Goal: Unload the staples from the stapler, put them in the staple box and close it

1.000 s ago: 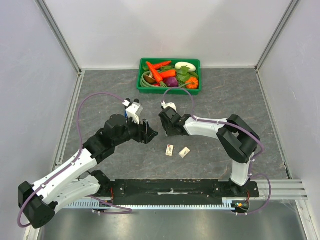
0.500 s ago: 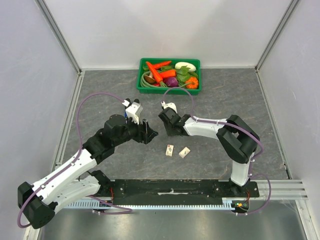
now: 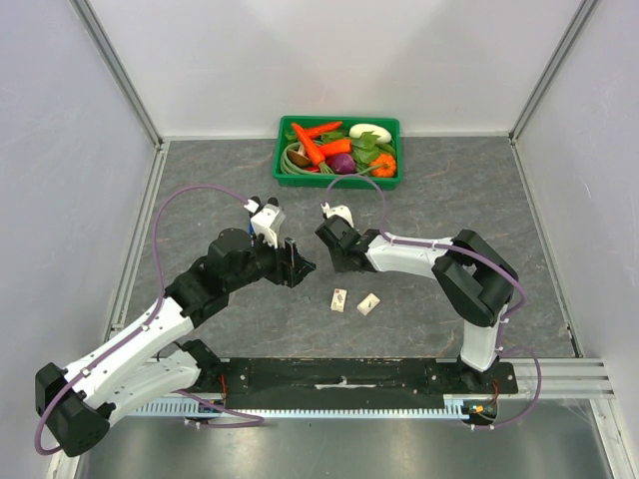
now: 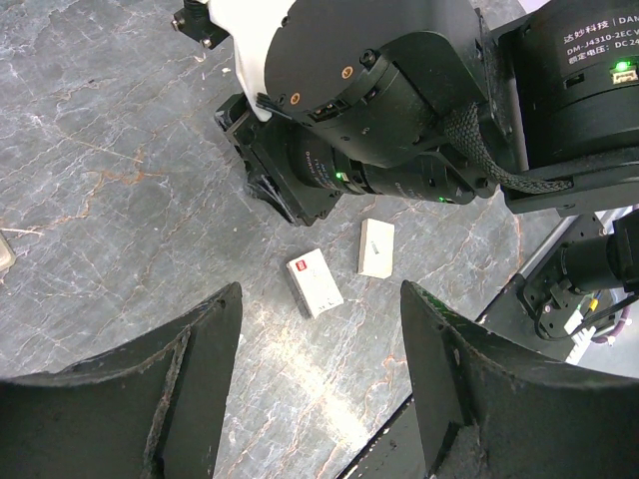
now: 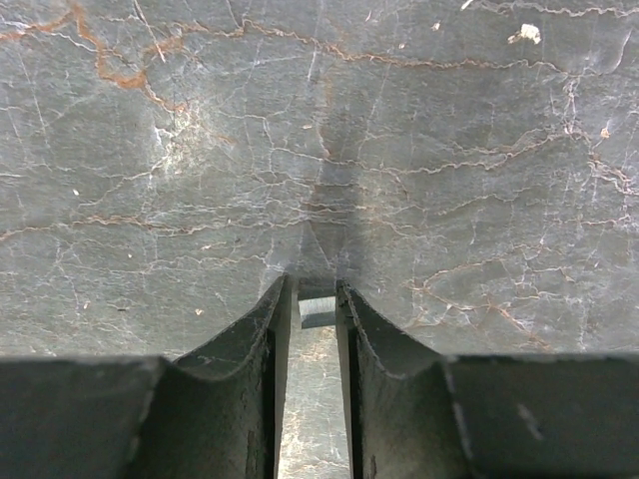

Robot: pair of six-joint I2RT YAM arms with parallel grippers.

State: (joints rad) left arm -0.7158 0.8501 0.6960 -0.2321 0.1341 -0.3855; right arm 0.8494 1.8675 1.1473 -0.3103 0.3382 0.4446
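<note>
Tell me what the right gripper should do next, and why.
Probably finish closing. The right gripper is still closing around a small grey piece, seemingly staples, over the table. The left gripper is open and holds nothing.

Marbled table, green bin, white box, second box

A green bin sat against the far edge of the grey, marble-patterned counter, about midway along it. It held orange carrots, a white vegetable, a purple one and some green leaves. Toward the near edge, two small white boxes lay flat just beside each other without touching, one with a red label and one plain.
</note>
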